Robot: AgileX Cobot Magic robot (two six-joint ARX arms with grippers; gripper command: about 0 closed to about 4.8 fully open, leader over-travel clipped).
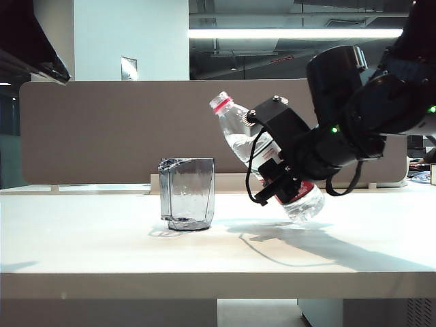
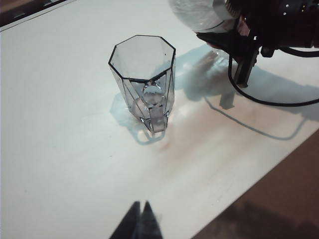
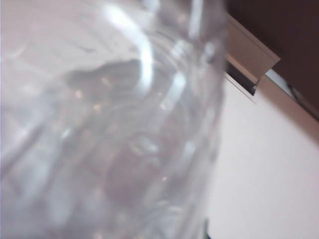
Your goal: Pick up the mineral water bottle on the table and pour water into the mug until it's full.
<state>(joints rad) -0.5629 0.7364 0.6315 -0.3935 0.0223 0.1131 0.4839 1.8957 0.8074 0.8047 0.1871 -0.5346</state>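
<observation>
Although the right gripper (image 1: 289, 178) sat at centre right of the exterior frame, its jaws were largely masked by its own black housing; they were clamped on the mineral water bottle (image 1: 253, 146) around the red-and-white label. The bottle was held off the table (image 1: 95, 238), tilted with its open red-ringed neck up and toward the left, its base lower right just above the surface. Water (image 1: 240, 144) showed only faintly inside, and its level was hard to read. In the right wrist view the bottle (image 3: 109, 124) filled nearly everything as a blurred clear mass — no fingers could be made out there.

The mug (image 1: 187, 194) stood upright left of centre, well apart from the bottle's mouth, its handle turned toward the front left and visible in both the exterior view and the left wrist view (image 2: 149, 97). Whether it held any liquid I could not tell.

The left gripper (image 2: 139, 224) appeared only as two dark fingertips at the lower edge of its own view — pressed together, gripping nothing, near the table's front edge.

The white tabletop carried soft shadows of arm and cable. Behind it ran a brown partition panel (image 1: 102, 129), with a strip light (image 1: 293, 33) overhead.
</observation>
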